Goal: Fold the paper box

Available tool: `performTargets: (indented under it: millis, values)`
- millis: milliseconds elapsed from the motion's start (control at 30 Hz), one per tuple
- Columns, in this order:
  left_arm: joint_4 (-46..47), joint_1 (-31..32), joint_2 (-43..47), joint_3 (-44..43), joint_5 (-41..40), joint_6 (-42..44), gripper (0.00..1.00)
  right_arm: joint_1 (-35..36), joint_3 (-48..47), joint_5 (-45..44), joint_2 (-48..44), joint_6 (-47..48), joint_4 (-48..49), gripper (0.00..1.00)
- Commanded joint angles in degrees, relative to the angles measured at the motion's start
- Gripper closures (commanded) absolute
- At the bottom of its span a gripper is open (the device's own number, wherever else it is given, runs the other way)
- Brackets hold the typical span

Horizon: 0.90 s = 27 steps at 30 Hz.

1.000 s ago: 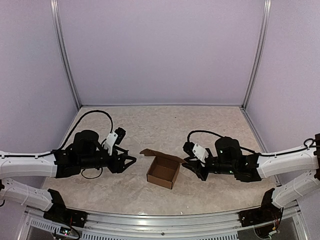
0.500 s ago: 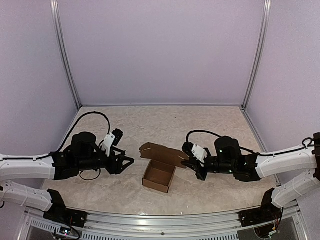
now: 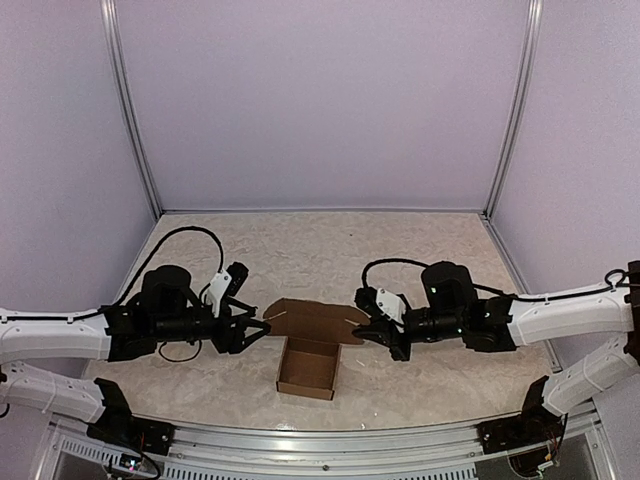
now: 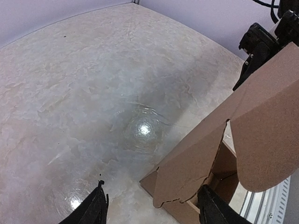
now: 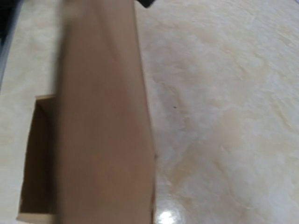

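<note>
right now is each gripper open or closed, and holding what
left gripper: open, holding nothing
right gripper: closed on the paper box, gripping its lid flap

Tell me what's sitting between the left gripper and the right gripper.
The paper box: its lid flap spans the gap from the left gripper to the right gripper, clearest in the top view.

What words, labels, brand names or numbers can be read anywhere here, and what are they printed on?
None: no text can be read in any view.
The paper box is plain brown cardboard with no print showing.
The table has a marbled top with no writing.
The left arm and right arm show no legible label; any marking there is too small to tell.
</note>
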State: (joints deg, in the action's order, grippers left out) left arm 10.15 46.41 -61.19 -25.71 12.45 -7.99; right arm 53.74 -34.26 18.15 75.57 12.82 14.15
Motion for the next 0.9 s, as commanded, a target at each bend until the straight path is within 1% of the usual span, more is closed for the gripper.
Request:
performTargets:
  millis: [0, 133, 267, 333, 633, 700, 767, 867]
  values:
    - [0.7, -0.4, -1.1, -0.4, 3.9, 1.1, 0.40, -0.5, -2.4, 3.7, 1.1, 0.9, -3.8, 1.00]
    - [1.1, -0.3, -1.4, -0.6, 4.5, 1.1, 0.46, -0.6, -3.0, 4.3, 1.8, 0.7, -4.3, 1.00]
    - [2.7, 0.0, -1.6, -0.7, 4.9, 0.5, 0.55, -0.6, -3.4, 4.9, 2.6, 0.1, -4.3, 1.00]
    - [3.1, 0.1, -2.1, -0.7, 4.6, 0.2, 0.62, -0.5, -3.8, 5.0, 2.9, -0.2, -4.2, 1.00]
    - [5.6, 1.5, -5.4, -1.6, 4.8, -0.7, 0.85, -0.5, -4.7, 4.2, 4.2, -1.0, -4.3, 1.00]
    - [6.1, 1.8, -6.2, -1.7, 4.8, -0.9, 0.93, -0.6, -4.8, 3.8, 4.4, -1.2, -4.4, 1.00]
    - [6.1, 2.2, -6.6, -2.0, 4.4, -0.9, 0.99, -0.5, -5.0, 3.3, 4.6, -1.4, -4.5, 1.00]
    - [6.2, 2.8, -7.2, -2.6, 3.0, -1.3, 1.00, -0.5, -5.2, 2.1, 4.8, -2.2, -4.0, 1.00]
